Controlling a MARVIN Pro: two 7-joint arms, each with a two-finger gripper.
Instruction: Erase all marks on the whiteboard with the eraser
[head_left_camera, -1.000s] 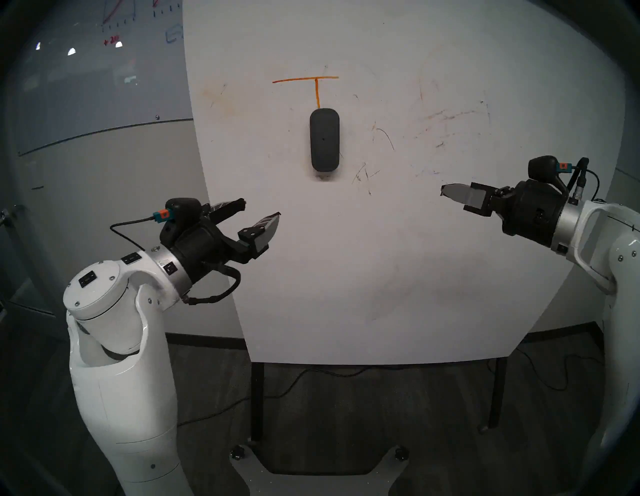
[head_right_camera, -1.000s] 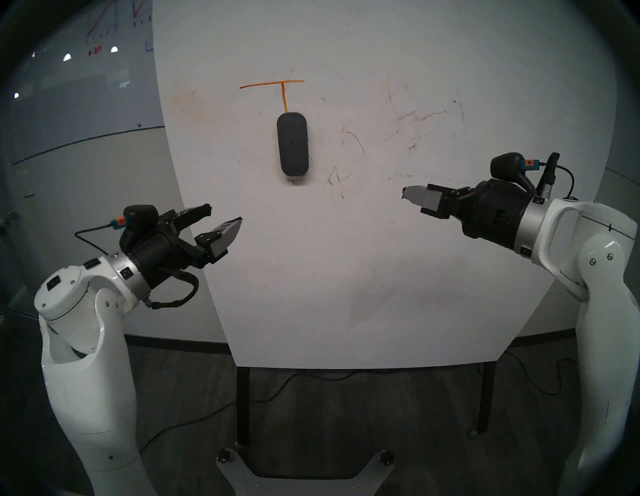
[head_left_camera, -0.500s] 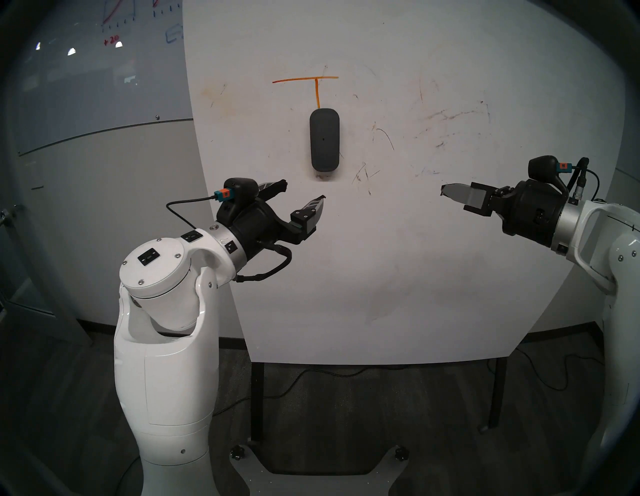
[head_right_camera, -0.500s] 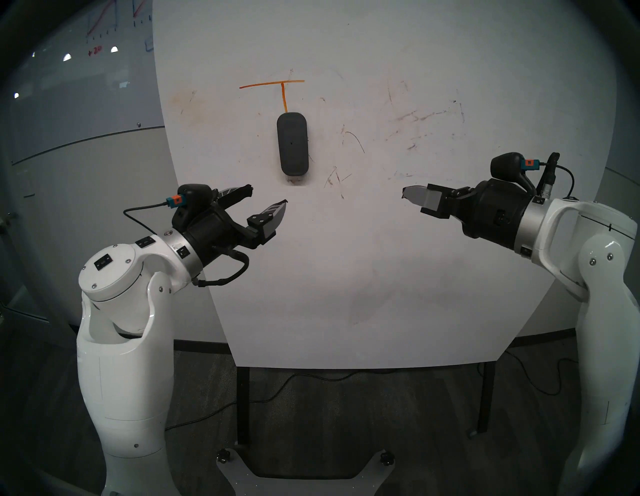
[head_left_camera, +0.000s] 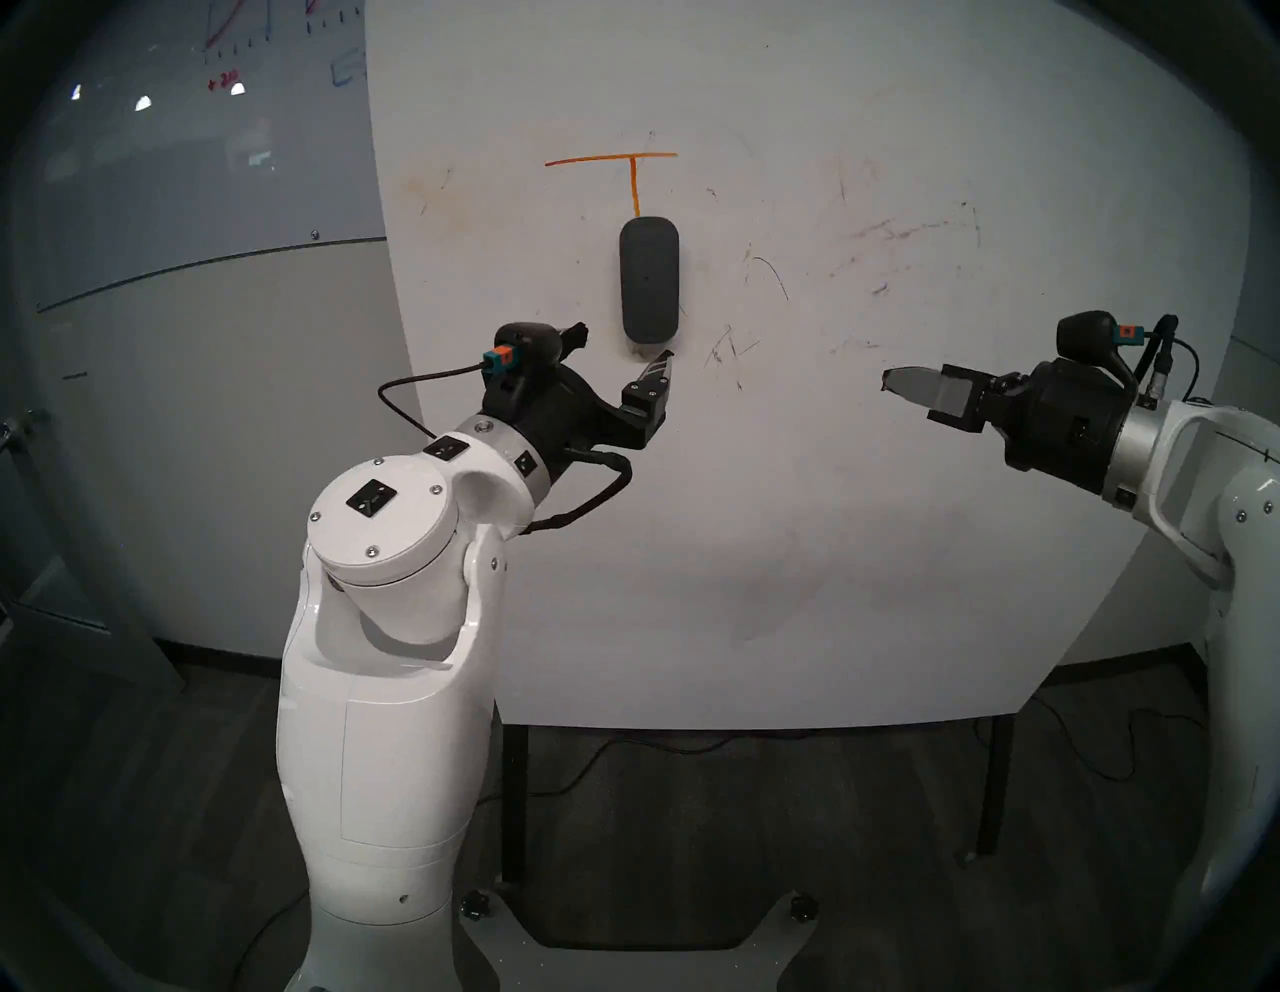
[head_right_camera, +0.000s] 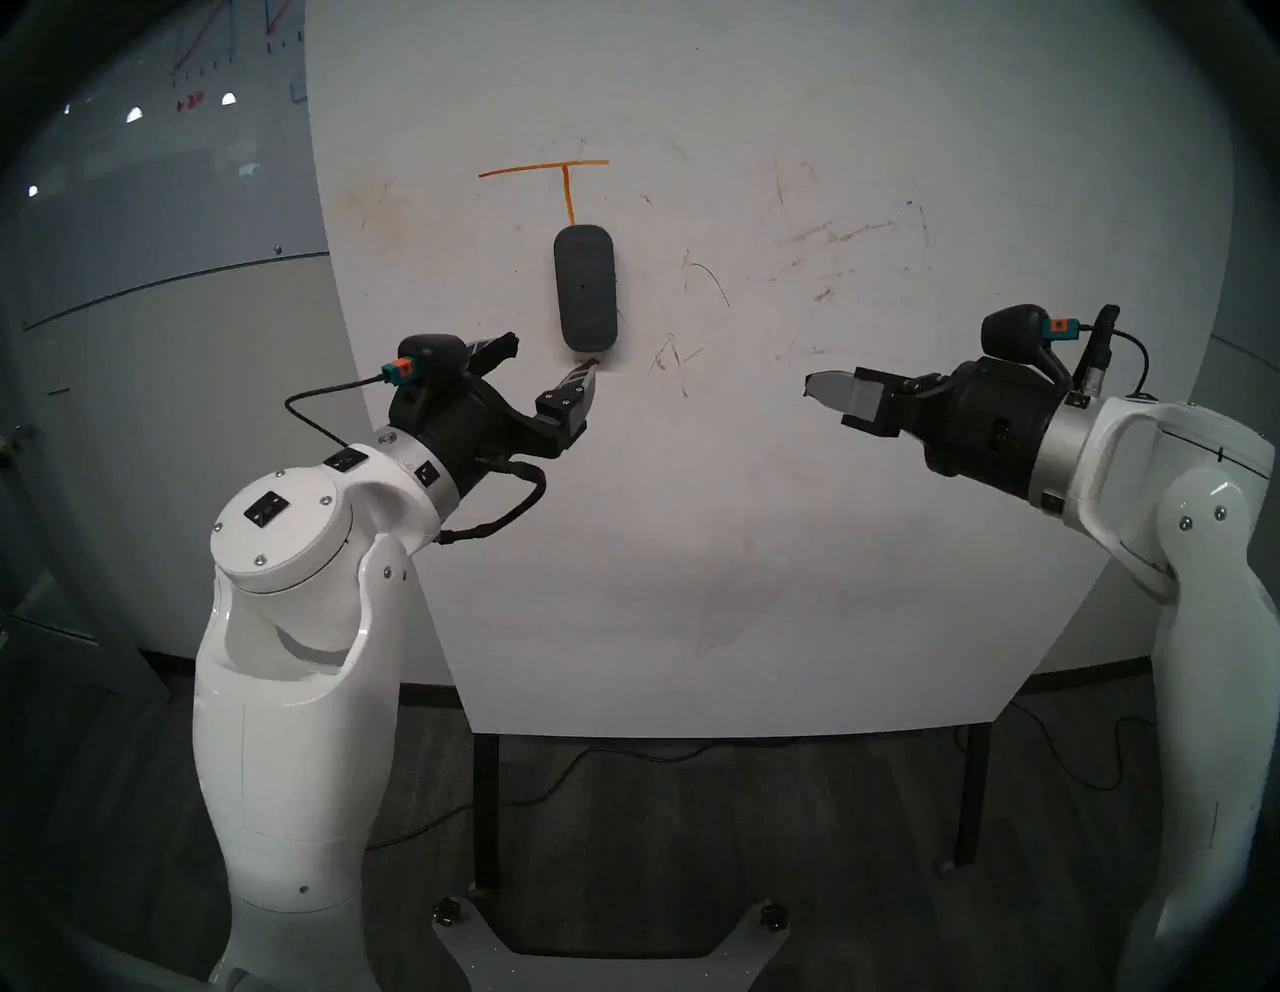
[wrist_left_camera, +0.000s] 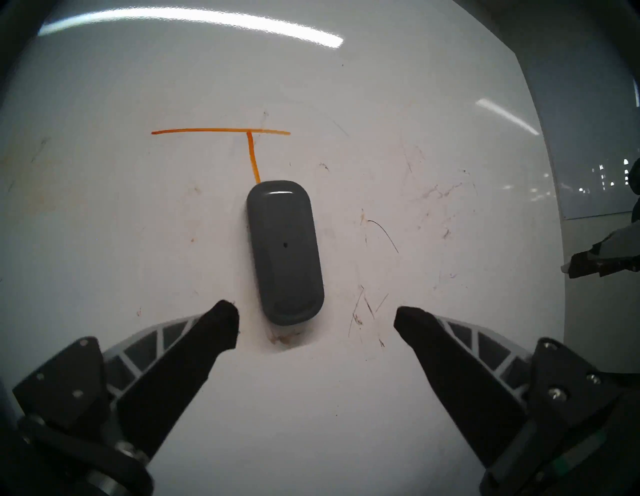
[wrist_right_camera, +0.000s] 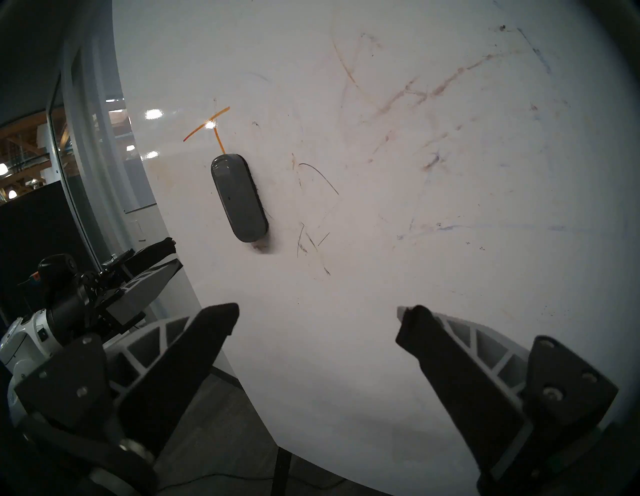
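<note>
The whiteboard (head_left_camera: 762, 519) stands upright in front of me. On it is an orange "T" mark (head_left_camera: 632, 166), with faint dark scribbles (head_left_camera: 727, 353) and pale smudges (head_left_camera: 900, 232) to its right. The dark grey eraser (head_left_camera: 649, 279) clings to the board lengthwise, just under the T's stem. My left gripper (head_left_camera: 625, 344) is open just below the eraser's lower end; in the left wrist view its fingertips flank that end of the eraser (wrist_left_camera: 285, 251) without touching it. My right gripper (head_left_camera: 893, 382) hangs open and empty off to the right, seen wide apart in the right wrist view (wrist_right_camera: 322, 313).
A greyish glass board (head_left_camera: 208, 138) with red and blue graph drawings hangs behind at the upper left. Dark metal legs (head_left_camera: 514, 796) hold the whiteboard up, with cables (head_left_camera: 623, 748) on the floor beneath. My base plate (head_left_camera: 634, 949) lies at the bottom centre.
My left arm has swung right and up from the board's left edge to just under the eraser, gripper still open. The right arm has not moved.
</note>
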